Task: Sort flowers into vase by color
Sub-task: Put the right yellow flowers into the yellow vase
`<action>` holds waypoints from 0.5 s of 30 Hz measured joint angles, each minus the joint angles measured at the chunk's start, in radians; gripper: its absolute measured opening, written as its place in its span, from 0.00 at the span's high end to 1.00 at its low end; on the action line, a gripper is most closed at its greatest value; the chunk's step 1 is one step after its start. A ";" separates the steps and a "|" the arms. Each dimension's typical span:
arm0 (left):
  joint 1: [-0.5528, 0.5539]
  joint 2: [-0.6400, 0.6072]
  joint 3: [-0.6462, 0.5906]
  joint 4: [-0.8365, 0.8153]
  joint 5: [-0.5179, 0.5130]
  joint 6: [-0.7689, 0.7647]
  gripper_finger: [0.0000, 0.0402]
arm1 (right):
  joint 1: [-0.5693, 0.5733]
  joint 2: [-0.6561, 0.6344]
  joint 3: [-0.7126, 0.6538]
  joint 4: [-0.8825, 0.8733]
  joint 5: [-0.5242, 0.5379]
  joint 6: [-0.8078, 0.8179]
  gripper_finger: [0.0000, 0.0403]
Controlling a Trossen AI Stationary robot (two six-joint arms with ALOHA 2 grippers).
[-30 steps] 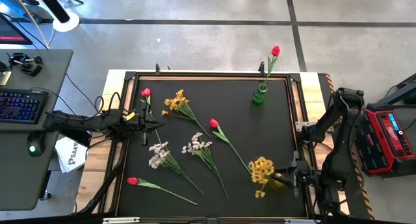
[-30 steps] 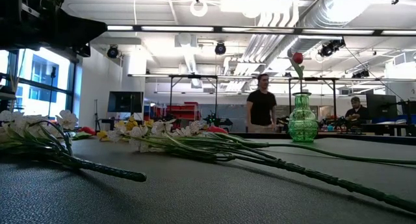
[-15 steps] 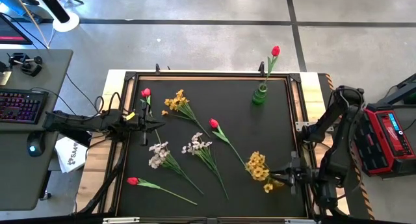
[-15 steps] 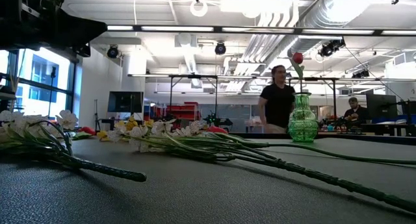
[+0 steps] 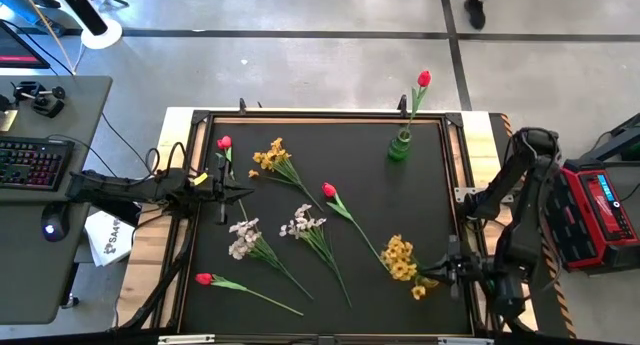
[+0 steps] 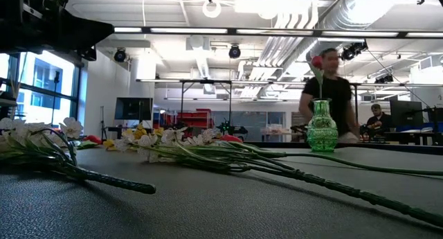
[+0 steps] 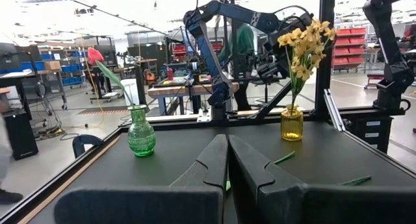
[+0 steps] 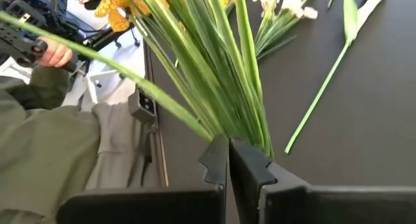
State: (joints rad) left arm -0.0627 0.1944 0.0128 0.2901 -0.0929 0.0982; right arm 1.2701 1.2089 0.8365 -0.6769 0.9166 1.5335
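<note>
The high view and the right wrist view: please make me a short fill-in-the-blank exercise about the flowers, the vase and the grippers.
1. The green vase holds one ____ tulip.
2. The right gripper is shut on the stems of the ____ flowers.
3. The left gripper is ____, holding nothing.
4. The red tulip at the near left lies ____ on the mat.

Missing words: red; yellow; shut; flat

Both arms dark, near-black, jointed tubular links. Left arm (image 5: 130, 190) carried small yellow tag near wrist, cables trailing behind. Right arm (image 5: 520, 200) had rounded elbow housing. Fingers (image 8: 218, 162) matte black, angular.
</note>
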 joint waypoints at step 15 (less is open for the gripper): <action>0.000 0.000 0.015 -0.013 -0.025 0.011 1.00 | 0.012 0.012 0.113 0.008 -0.136 0.099 1.00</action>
State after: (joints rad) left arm -0.0624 0.1944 0.0280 0.2768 -0.1180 0.1093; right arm 1.2826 1.2205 0.9491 -0.6690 0.7803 1.6321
